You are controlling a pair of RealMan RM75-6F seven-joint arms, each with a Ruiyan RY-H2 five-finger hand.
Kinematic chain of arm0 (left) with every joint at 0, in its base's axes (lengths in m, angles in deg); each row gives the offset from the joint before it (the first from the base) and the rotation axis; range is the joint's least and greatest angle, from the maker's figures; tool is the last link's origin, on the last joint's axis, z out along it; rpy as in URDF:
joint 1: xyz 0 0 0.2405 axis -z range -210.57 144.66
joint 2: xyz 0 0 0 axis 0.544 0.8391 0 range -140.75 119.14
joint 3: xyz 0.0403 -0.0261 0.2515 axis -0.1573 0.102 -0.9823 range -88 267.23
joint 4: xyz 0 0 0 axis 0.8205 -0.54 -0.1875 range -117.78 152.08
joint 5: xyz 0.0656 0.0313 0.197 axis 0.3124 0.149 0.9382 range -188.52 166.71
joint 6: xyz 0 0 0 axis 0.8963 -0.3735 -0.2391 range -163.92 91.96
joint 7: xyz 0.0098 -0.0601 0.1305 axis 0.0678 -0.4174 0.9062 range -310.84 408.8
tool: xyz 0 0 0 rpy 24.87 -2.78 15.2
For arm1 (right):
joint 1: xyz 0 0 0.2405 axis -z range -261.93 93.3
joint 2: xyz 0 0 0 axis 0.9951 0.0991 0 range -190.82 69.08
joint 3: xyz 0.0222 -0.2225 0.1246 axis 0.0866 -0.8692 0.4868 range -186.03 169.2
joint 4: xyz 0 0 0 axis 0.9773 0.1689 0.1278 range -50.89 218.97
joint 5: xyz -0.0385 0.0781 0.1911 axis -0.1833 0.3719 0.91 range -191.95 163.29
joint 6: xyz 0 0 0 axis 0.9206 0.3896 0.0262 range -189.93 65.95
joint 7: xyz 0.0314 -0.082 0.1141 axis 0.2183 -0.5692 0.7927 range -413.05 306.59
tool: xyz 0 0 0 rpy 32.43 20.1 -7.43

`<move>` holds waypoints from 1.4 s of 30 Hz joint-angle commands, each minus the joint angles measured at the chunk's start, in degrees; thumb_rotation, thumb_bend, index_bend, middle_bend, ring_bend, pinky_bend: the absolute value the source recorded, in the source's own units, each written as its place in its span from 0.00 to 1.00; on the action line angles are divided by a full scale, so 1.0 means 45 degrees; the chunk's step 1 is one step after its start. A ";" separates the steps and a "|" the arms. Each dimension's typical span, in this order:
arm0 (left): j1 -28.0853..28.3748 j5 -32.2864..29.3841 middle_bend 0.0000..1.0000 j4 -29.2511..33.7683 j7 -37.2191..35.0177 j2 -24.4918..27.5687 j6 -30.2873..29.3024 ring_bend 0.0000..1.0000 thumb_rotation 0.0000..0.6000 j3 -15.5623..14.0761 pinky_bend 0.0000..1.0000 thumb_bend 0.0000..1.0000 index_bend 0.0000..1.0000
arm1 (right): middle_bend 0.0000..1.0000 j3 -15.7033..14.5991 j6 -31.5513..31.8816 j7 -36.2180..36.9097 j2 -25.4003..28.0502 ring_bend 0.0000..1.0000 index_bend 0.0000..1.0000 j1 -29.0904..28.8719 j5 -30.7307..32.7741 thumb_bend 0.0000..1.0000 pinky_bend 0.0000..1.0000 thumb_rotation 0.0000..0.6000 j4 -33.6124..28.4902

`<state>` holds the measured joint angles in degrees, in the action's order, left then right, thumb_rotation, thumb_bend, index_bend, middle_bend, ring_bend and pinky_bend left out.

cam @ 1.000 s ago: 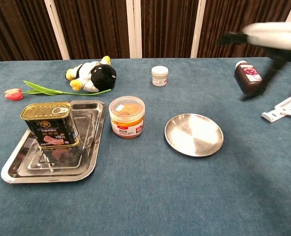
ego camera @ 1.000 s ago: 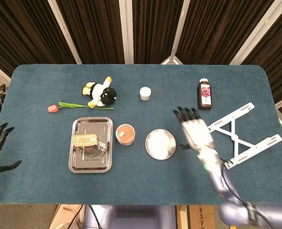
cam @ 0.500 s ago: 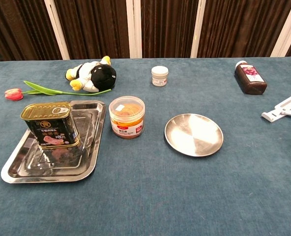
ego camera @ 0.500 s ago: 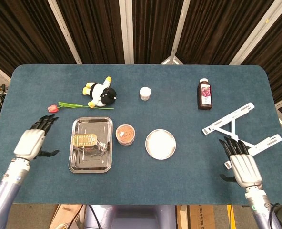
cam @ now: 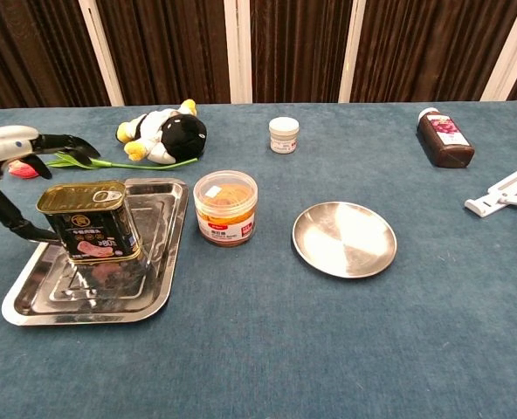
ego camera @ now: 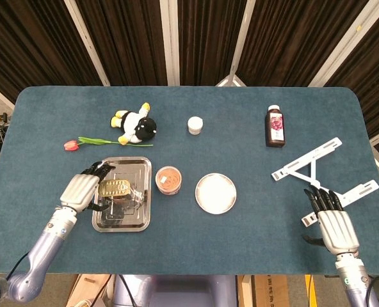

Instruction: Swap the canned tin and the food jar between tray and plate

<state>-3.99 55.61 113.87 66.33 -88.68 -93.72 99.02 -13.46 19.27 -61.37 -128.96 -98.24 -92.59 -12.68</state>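
1. Your canned tin [cam: 87, 221] stands upright in the tray [cam: 158, 291], toward its far left part, exactly where it was a second ago.
2. Your food jar [cam: 225, 207] sits on the table [cam: 267, 349] between the tray and the plate [cam: 344, 239], just beside the tray's right rim and apart from the plate. It has not moved either, and the plate holds nothing.
3. Your left hand [ego camera: 84, 190] is the big change: a second ago it was over the table's left edge, half a second ago it hovered left of the tray, and now it is right at the tin's left side. In the chest view its fingers [cam: 59, 142] reach above and behind the tin while the thumb drops low beside it. The fingers are spread and hold nothing; I cannot tell whether they touch the tin.
4. Your right hand [ego camera: 333, 224] has pulled back from near the plate to the near right edge, beside the white stand [ego camera: 321, 176]. It has hardly shifted over the last half second. Its fingers are extended, apart and empty.
5. The plush penguin [ego camera: 135, 125], tulip [ego camera: 87, 142], small white jar [ego camera: 195, 125] and dark bottle [ego camera: 275, 126] are all unmoved along the far side.
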 commanded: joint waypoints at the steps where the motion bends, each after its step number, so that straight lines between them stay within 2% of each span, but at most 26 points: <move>1: 0.0158 -0.0011 0.21 -0.0196 0.0157 -0.0237 0.0015 0.14 1.00 -0.0081 0.25 0.14 0.18 | 0.00 0.0153 -0.0145 0.0517 -0.0001 0.00 0.00 0.0122 -0.0034 0.00 0.00 1.00 0.0157; 5: 0.0337 -0.0037 0.31 -0.0469 0.0145 -0.0550 0.0100 0.24 1.00 -0.0156 0.32 0.30 0.24 | 0.00 0.0345 -0.0128 0.0779 -0.0004 0.00 0.00 0.0231 -0.0161 0.00 0.00 1.00 0.0356; 8: 0.0461 -0.0066 0.34 -0.0706 0.0087 -0.0759 0.0187 0.26 1.00 -0.0201 0.33 0.40 0.28 | 0.00 0.0423 -0.0212 0.0964 0.0017 0.00 0.00 0.0298 -0.0234 0.00 0.00 1.00 0.0411; 15: 0.0737 -0.0017 0.41 -0.1251 0.0253 -0.1253 0.0117 0.31 1.00 -0.0228 0.37 0.51 0.34 | 0.00 0.0593 -0.0402 0.1297 0.0064 0.00 0.00 0.0414 -0.0349 0.00 0.00 1.00 0.0440; 18: 0.0812 0.0094 0.48 -0.1450 0.0269 -0.1449 -0.0021 0.37 1.00 -0.0226 0.41 0.58 0.40 | 0.00 0.0659 -0.0517 0.1373 0.0073 0.00 0.00 0.0451 -0.0354 0.00 0.00 1.00 0.0440; 24: 0.0758 0.0695 0.50 -0.1138 -0.0247 -0.1314 -0.0513 0.39 1.00 -0.0184 0.42 0.61 0.42 | 0.00 0.0831 -0.0580 0.1474 0.0105 0.00 0.00 0.0558 -0.0357 0.00 0.00 1.00 0.0426; 28: 0.0610 0.1703 0.49 0.0296 -0.1258 -0.0578 -0.0943 0.39 1.00 -0.0189 0.42 0.60 0.42 | 0.00 0.0978 -0.0595 0.1539 0.0123 0.00 0.00 0.0641 -0.0295 0.00 0.00 1.00 0.0428; 31: 0.0702 0.1987 0.49 0.1337 -0.1188 -0.0163 -0.1002 0.39 1.00 -0.0119 0.42 0.60 0.42 | 0.00 0.1055 -0.0645 0.1612 0.0143 0.00 0.00 0.0684 -0.0265 0.00 0.00 1.00 0.0425; 36: 0.1279 0.1318 0.48 0.2449 0.0502 -0.0588 -0.0762 0.39 1.00 0.0110 0.42 0.59 0.41 | 0.00 0.1190 -0.0701 0.1692 0.0181 0.00 0.00 0.0748 -0.0208 0.00 0.00 1.00 0.0467; 42: 0.2378 -0.0708 0.47 0.2050 0.3296 -0.2640 -0.0756 0.39 1.00 0.0470 0.42 0.58 0.40 | 0.00 0.1308 -0.0850 0.1879 0.0219 0.00 0.02 0.0798 -0.0171 0.00 0.00 1.00 0.0590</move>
<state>3.83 56.93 123.89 75.45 -95.85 -97.05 100.07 -7.61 15.51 -52.97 -127.98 -94.68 -93.35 -10.07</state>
